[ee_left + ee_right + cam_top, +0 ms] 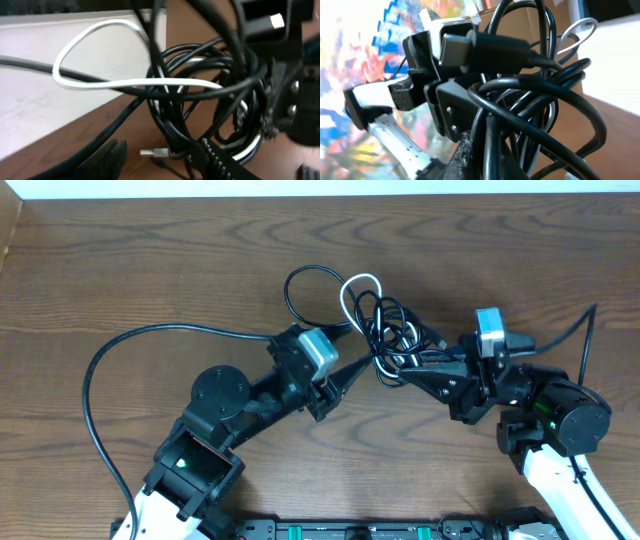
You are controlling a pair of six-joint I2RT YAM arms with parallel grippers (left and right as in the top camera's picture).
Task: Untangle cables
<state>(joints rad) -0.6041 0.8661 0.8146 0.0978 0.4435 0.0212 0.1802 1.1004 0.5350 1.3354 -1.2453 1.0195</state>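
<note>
The cables form one knot of black cords with a white cord looping out at the top, held in the air above mid-table. My left gripper reaches the knot from the left. In its wrist view its jaws stand open, with a silver plug and black strands between them, the strands lying against the ridged right finger. My right gripper comes in from the right and is shut on black strands of the cables. A black plug hangs near that camera.
A thicker black arm cable arcs across the left of the wooden table. Another arm cable runs off to the right. The table's far edge borders a white surface. The two arms' bases stand at the near edge.
</note>
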